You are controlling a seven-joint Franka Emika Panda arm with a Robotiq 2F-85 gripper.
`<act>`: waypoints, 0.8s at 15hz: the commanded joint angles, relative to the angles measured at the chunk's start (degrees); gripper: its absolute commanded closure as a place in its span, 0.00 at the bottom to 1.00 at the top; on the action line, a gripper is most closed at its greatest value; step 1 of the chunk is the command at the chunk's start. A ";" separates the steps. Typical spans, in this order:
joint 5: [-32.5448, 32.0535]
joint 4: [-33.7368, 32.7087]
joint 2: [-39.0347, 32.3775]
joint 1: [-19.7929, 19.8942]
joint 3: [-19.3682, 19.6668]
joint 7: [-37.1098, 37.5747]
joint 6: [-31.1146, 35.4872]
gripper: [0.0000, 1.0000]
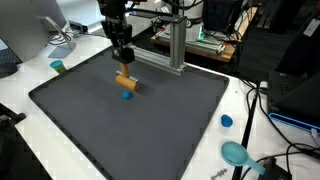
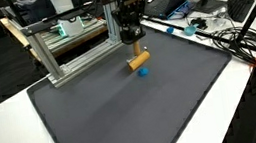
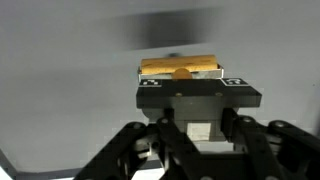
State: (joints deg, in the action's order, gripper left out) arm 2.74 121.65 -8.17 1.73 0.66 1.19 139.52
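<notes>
Pinching one yellow wooden roller (image 1: 125, 82) between its fingers, the pincer (image 1: 124, 70) hangs over the dark mat (image 1: 150, 135), with one small blue cap (image 1: 127, 96) just beneath the roller. Three more blue things (image 1: 227, 121) lie on the white bench (image 1: 25, 90) around the mat, and one metal frame (image 1: 175, 45) and cables (image 1: 265, 110) stand beyond

Matte black tool (image 1: 123, 65), boxy linkages
</notes>
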 commanded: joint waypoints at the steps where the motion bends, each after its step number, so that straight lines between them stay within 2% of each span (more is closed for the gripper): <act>1: -0.08 -2.35 -1.52 -0.05 0.14 -0.96 1.59 0.78; 12: -1.23 -6.33 -5.24 -0.25 0.51 0.34 -0.63 0.78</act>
State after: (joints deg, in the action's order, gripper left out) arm 2.45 117.83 -12.35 1.75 0.81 1.08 140.86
